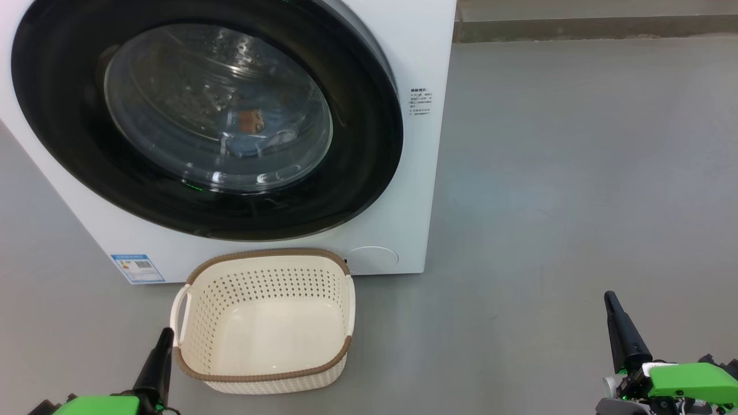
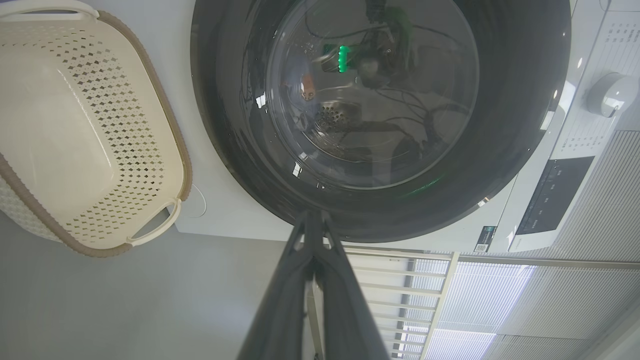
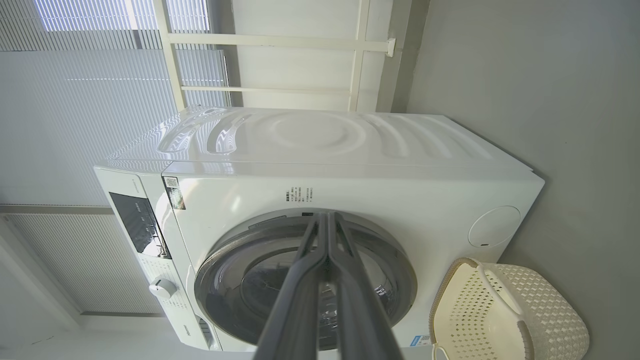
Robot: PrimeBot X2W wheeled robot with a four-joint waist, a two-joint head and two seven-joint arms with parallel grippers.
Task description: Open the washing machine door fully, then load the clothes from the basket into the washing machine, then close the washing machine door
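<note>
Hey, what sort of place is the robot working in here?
Probably a laundry corner of an indoor room, perhaps a test space: a white front-loading washing machine stands on a bare grey floor, an empty perforated basket sits before it, and slatted window blinds hang behind.

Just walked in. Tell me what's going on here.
Nothing is being handled. The big white washing machine has its round glossy black door shut, with blue printed clothes behind the glass. The cream perforated plastic basket before it sits empty. The left gripper and right gripper are shut, touching nothing.
</note>
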